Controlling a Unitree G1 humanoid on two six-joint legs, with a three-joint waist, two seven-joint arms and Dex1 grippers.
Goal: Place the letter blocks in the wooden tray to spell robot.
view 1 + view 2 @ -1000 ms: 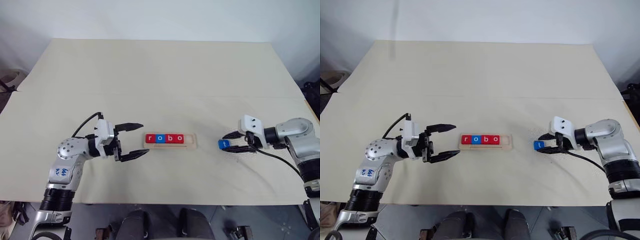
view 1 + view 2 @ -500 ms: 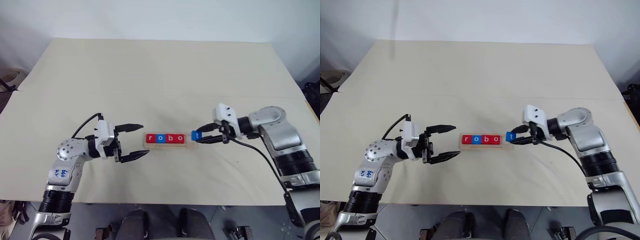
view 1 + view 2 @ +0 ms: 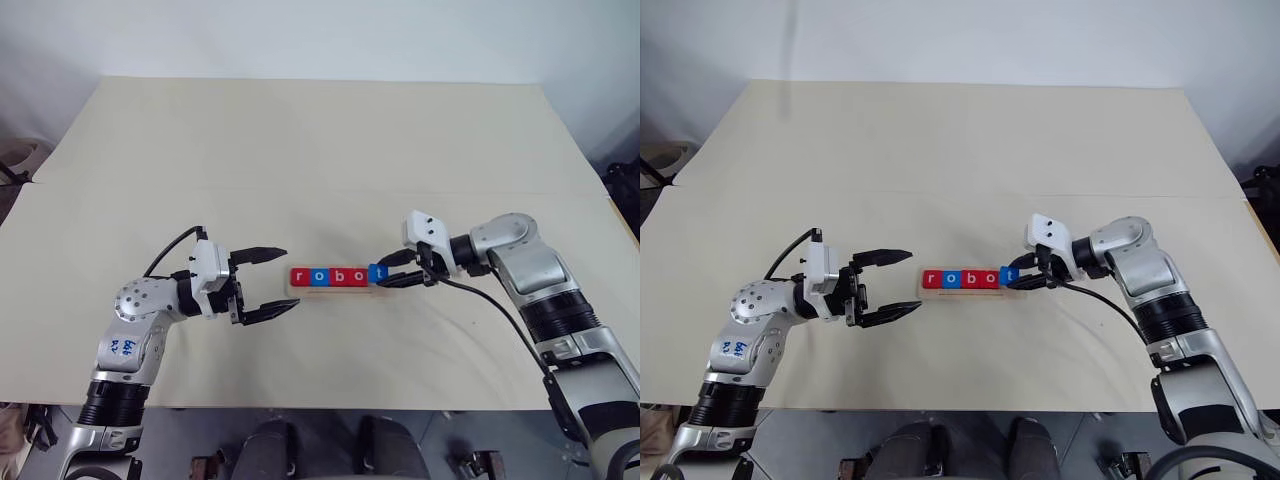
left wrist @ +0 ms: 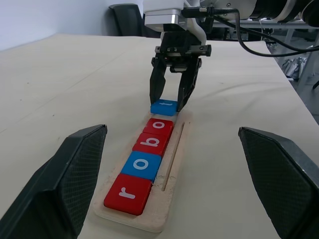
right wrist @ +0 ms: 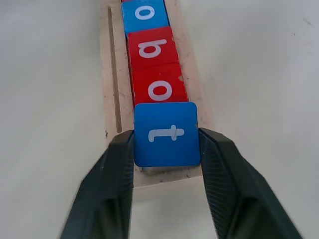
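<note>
Four letter blocks lie in a row in the wooden tray (image 3: 340,292), reading r (image 3: 301,277), o (image 3: 320,277), b (image 3: 339,277), o (image 3: 358,277). The blue t block (image 5: 166,133) is held just above the tray's right end, beside the red o (image 5: 159,91). My right gripper (image 3: 386,276) reaches in from the right, its two fingers (image 5: 114,169) pressed to the t block's sides. Left of the tray, my left gripper (image 3: 290,277) hovers open and empty, pointing at the row's r end.
The tray lies in the middle of a wide beige table (image 3: 320,150). A seam (image 3: 150,186) crosses the tabletop behind the tray. The table's front edge (image 3: 320,408) runs close below both arms.
My right gripper has carried the blue t block leftward from the table's right side to the tray's right end, beside the last o. The left arm has stayed still.
</note>
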